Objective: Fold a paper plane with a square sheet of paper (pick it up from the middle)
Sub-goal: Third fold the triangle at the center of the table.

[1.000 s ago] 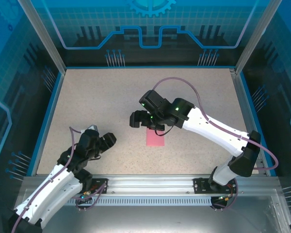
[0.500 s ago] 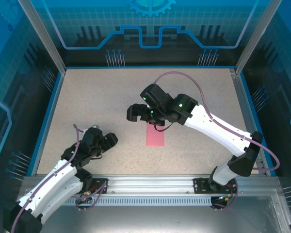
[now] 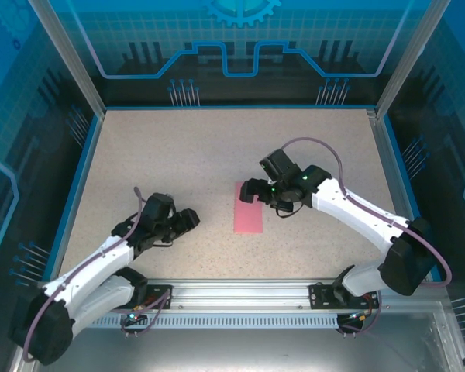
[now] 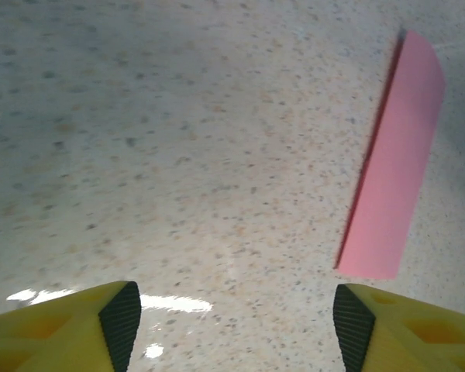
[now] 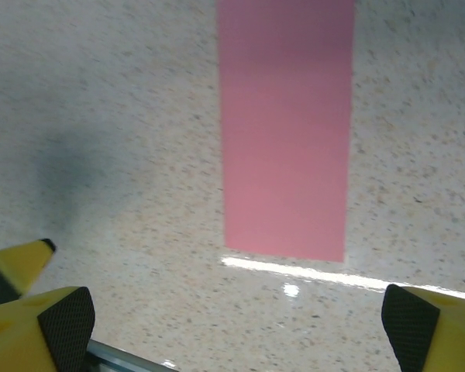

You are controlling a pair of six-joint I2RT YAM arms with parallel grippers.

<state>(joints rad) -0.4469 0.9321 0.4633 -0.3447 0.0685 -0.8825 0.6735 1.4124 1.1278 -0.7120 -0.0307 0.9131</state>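
Yellow-fingered right claw (image 3: 249,192) and left claw (image 3: 187,220), both spread wide and empty, by a pink paper (image 3: 249,217).
The right claw hangs well above the table at the paper's far end, jaws wide apart with nothing between them; from its wrist the strip lies just ahead of the fingertips (image 5: 66,318), not touching. The left claw sits off the paper's left side, near it but apart, jaws parted over bare table (image 3: 170,155). The paper is a narrow rectangle lying flat around the table's middle, slightly toward the near edge, its long sides running near to far.
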